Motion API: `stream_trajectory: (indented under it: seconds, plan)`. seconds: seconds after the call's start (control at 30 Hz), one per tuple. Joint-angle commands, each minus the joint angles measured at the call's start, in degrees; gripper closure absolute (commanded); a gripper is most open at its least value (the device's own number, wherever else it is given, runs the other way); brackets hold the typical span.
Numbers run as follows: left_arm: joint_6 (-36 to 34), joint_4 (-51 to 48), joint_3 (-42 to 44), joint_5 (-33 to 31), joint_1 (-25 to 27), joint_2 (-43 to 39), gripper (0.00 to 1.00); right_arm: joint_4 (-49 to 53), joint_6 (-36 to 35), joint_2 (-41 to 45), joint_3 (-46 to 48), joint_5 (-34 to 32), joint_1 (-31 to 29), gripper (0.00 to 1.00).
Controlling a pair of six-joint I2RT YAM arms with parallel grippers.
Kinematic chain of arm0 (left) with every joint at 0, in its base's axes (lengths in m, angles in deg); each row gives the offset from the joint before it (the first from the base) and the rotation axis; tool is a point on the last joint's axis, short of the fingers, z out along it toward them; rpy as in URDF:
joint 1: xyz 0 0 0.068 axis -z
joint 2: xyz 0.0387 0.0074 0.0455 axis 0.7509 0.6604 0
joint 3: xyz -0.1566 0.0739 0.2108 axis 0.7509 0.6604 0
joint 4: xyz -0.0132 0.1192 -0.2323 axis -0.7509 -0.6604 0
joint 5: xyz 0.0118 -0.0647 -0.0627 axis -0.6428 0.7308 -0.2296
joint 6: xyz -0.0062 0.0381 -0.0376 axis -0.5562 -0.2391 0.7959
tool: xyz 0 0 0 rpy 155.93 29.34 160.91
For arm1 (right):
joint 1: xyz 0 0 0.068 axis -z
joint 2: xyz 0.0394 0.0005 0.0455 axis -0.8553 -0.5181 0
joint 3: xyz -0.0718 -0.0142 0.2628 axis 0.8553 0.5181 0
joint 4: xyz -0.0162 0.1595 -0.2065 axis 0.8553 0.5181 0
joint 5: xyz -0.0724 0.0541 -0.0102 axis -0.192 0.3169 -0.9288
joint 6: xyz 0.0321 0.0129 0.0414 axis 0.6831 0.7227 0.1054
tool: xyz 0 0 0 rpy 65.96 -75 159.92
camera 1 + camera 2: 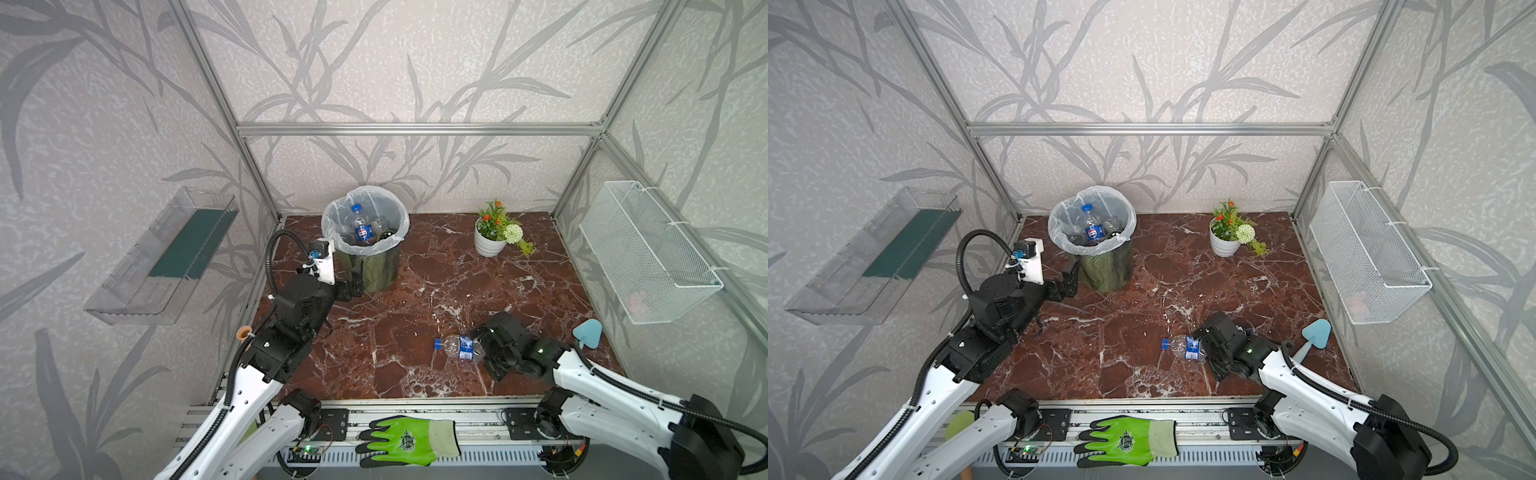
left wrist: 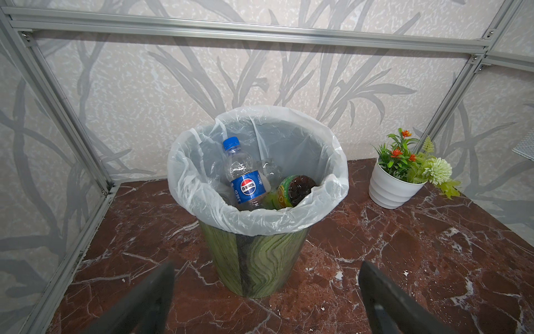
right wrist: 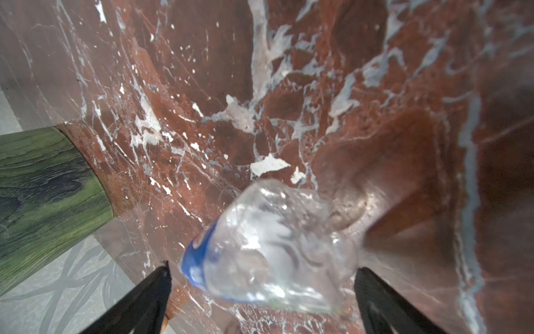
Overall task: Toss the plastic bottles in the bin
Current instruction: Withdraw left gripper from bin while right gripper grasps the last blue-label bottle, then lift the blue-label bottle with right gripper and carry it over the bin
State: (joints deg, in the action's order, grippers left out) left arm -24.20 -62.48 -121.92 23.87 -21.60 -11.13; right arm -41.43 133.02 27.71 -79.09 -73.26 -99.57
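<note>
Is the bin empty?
No, a blue-capped bottle and a green bottle sit inside the bin.

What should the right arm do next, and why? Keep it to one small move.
Probably close the right gripper on the clear bottle: it lies on its side on the table, its base between the open jaws, not yet gripped. It is the only bottle seen outside the bin.

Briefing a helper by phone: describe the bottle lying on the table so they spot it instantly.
On the red marble table, look near the front right, far from the green bin at the back. A clear, crumpled bottle lies on its side, blue cap and label, the only one outside the bin.
</note>
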Motion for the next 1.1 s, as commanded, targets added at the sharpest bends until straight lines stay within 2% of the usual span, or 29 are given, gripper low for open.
stream_trajectory:
  seconds: [0.0,0.2,0.4,0.73,0.9,1.07]
  plan:
    - [0.51,-1.00,0.68,-1.39,0.26,-0.36,0.02,-4.15,-0.27,-4.32,-1.52,-2.29,-0.18,0.01]
    - [0.18,-1.34,0.79,-1.93,0.26,-0.09,0.02,-9.85,-3.77,-16.17,-4.97,0.13,0.16,0.00]
    - [-0.06,-2.91,0.88,-2.71,0.18,-1.08,0.01,-10.01,-7.59,-21.50,-7.79,-1.18,1.54,0.03]
    - [0.52,-4.82,2.18,-4.92,0.13,-2.79,0.01,-10.76,-17.81,-29.18,-11.99,-0.05,4.98,0.33]
    - [1.77,-6.57,2.76,-9.85,0.10,-4.75,0.01,-11.00,-24.15,-31.51,-14.44,-0.37,5.60,0.41]
    - [3.74,-7.96,4.34,-14.44,0.09,-7.37,0.01,-18.84,-27.82,-30.08,-13.60,-0.16,6.54,0.47]
